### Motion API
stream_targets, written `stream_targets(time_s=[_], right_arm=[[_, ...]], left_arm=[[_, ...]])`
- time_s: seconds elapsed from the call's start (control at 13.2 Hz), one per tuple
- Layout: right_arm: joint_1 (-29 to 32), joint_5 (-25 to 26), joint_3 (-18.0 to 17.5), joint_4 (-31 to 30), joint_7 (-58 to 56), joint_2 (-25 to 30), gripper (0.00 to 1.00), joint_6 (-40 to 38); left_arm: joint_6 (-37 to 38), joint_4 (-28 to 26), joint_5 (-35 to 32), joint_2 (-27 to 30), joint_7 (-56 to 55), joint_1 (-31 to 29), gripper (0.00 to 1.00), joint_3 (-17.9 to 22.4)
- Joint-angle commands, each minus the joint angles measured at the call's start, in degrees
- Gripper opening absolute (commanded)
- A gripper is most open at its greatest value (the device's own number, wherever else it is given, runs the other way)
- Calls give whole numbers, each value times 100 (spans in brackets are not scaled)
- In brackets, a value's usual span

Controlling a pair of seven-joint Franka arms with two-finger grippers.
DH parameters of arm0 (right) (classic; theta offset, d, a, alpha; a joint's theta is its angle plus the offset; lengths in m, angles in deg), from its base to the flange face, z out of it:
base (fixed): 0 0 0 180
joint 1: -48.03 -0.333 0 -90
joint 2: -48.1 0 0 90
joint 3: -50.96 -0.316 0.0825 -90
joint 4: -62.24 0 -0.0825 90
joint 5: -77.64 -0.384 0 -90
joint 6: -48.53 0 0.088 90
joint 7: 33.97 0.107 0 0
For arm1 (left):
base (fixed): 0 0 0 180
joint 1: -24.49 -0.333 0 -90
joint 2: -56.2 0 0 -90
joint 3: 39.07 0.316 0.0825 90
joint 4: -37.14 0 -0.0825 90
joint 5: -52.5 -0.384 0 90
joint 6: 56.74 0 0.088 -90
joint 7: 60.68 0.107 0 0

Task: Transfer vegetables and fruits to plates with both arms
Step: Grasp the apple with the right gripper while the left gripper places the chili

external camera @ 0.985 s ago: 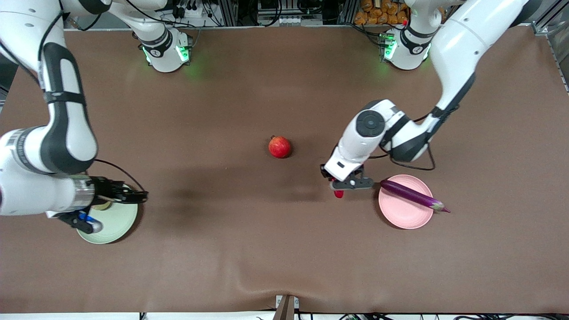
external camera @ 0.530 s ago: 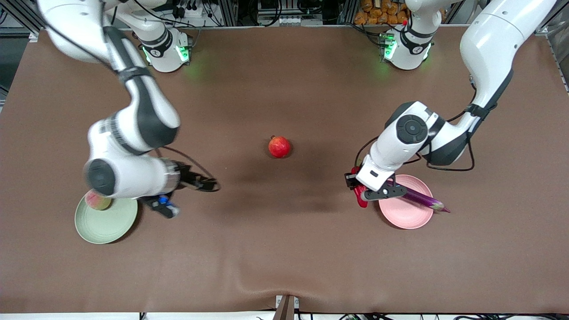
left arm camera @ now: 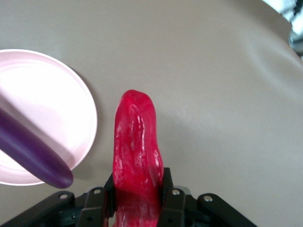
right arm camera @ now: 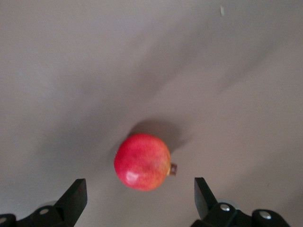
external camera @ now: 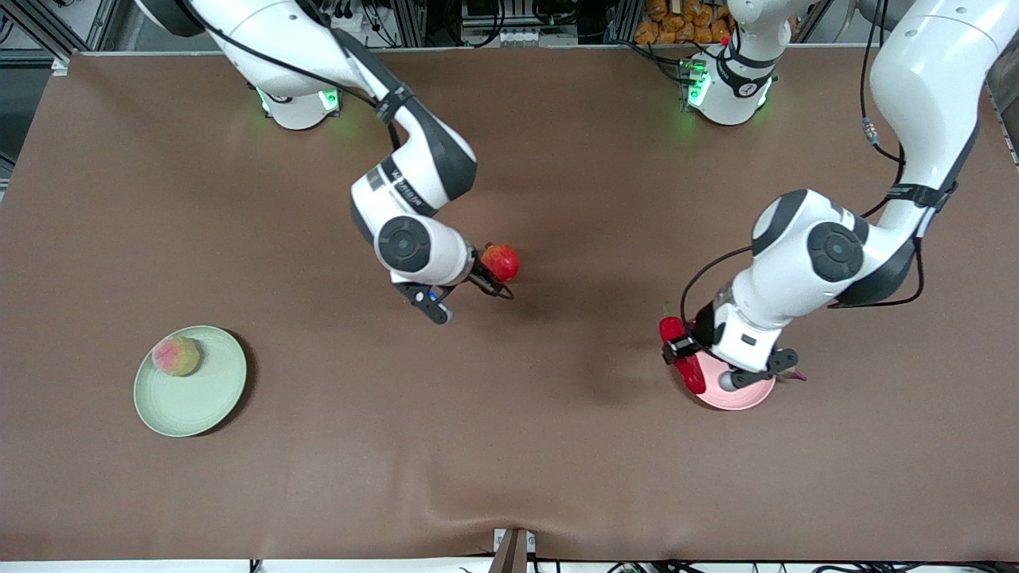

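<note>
The chili [left arm camera: 136, 151], glossy and likely slick, is clamped around its middle in the left gripper [external camera: 691, 350] at the pink plate's [external camera: 744, 395] rim, right of frame; the eggplant [left arm camera: 33, 156] lies on that plate. At frame centre the pomegranate [external camera: 501, 262], round, firm and apt to roll, wants a grip across its middle; the right gripper [right arm camera: 140, 198] hangs over it, jaws apart; the peach [external camera: 176, 356] sits on the green plate [external camera: 199, 402], lower left; no writing is readable.

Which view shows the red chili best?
The left wrist view: the chili fills the middle, clamped in the left hand, beside the pink plate. The front view shows only parts of the chili beside the arm. The right wrist view shows none of it.
</note>
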Motion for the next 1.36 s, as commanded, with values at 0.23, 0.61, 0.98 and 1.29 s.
stream_targets(time_s=[0.23,0.61,0.98,1.29], right_arm=[[-309,19,56,-44,531,-422,100,741],[-379,283,56,-53,539,-642,100,812],[-511,431,56,-44,610,-765,93,909],[-371,459,65,43,513,-687,0,665]], left_arm=[[271,471,53,29,-1077,-129,0,328],[271,813,-132,-226,-1077,-6,0,944],[227,1113,-96,-578,-2358,546,0,1401],[218,1113,-140,-806,-2826,740,0,1507]])
